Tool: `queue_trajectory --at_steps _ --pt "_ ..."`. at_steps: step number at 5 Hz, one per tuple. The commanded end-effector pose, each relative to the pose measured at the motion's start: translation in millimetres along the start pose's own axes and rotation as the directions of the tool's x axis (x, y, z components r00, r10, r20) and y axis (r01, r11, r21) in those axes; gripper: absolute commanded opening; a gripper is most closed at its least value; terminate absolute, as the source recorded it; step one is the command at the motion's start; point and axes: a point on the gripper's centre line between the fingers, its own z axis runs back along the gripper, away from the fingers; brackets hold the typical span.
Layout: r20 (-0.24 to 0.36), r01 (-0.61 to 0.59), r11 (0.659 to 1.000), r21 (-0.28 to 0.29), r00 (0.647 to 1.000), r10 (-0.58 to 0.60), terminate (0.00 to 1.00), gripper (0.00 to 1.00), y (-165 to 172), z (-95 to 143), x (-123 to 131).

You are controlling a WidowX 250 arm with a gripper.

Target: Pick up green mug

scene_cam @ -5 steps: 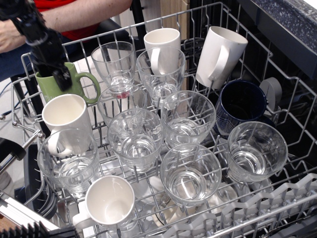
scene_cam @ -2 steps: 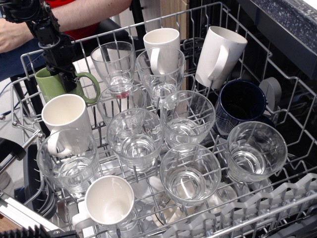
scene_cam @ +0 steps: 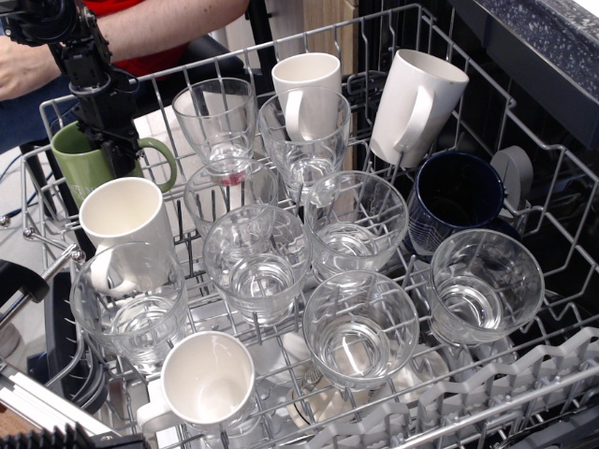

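Observation:
The olive-green mug point(scene_cam: 84, 170) stands in the back left corner of the dishwasher rack point(scene_cam: 281, 49), its loop handle pointing right. My black gripper point(scene_cam: 114, 142) comes down from the upper left. Its fingers are clamped over the mug's right rim, next to the handle. The mug leans a little to the left, so its green inside shows. The lower part of the mug is hidden behind a white mug point(scene_cam: 126, 223).
The rack is packed with several clear glasses point(scene_cam: 257, 262), white mugs point(scene_cam: 416, 103) and a dark navy mug point(scene_cam: 456, 201). A glass point(scene_cam: 215, 117) stands just right of the green mug's handle. A person's arm point(scene_cam: 159, 23) lies behind the rack.
The gripper has moved up and left on the mug's rim. The green mug has shifted left and tilted with it.

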Motion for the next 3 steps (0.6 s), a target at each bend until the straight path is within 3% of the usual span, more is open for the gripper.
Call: queue_trajectory --at_steps 1,3 --pt "0.105 -0.102 0.991 0.092 0.990 0.092 0.00 0.00 -22 112 13" --pt "0.234 -0.205 0.978 0.048 0.954 0.189 0.00 0.00 -33 175 26"
